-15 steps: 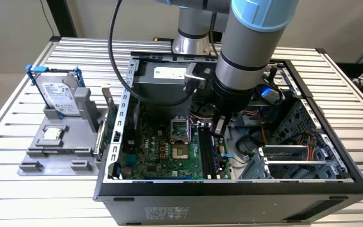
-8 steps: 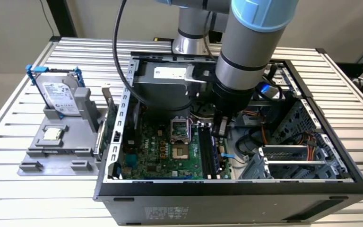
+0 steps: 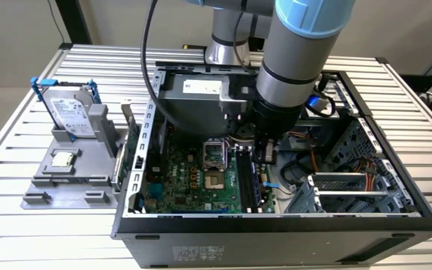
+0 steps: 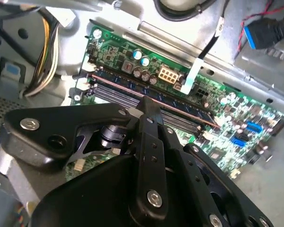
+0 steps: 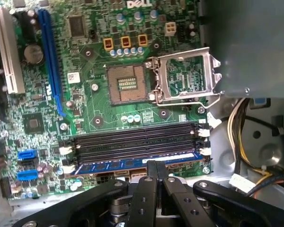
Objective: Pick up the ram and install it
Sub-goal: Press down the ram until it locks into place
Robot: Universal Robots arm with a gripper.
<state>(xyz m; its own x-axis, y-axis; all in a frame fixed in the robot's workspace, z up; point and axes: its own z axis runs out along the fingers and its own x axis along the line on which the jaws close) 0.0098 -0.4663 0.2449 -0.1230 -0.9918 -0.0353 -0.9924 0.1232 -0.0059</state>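
Note:
The ram (image 5: pixel 113 166) is a long, thin, bluish stick with small chips. It lies in the outermost memory slot of the green motherboard (image 5: pixel 85 71), beside the empty black slots (image 5: pixel 132 142). In the second wrist view the ram (image 4: pixel 180 106) shows a thin copper-toned top edge. My gripper (image 5: pixel 156 164) is shut, its two fingertips together right at the ram's top edge near its middle, also seen in the second wrist view (image 4: pixel 148 100). In the exterior view the gripper (image 3: pixel 263 159) reaches down into the open computer case (image 3: pixel 276 225) over the slots.
The CPU socket (image 5: pixel 128 84) has its metal lid (image 5: pixel 189 75) swung open. Cable bundles (image 5: pixel 241 123) and the power supply (image 3: pixel 201 95) crowd the gripper's side. A drive cage (image 3: pixel 351 191) sits in the case. On the grey fixture (image 3: pixel 66 185) are a hard drive (image 3: pixel 73 112) and a small chip (image 3: pixel 63 159).

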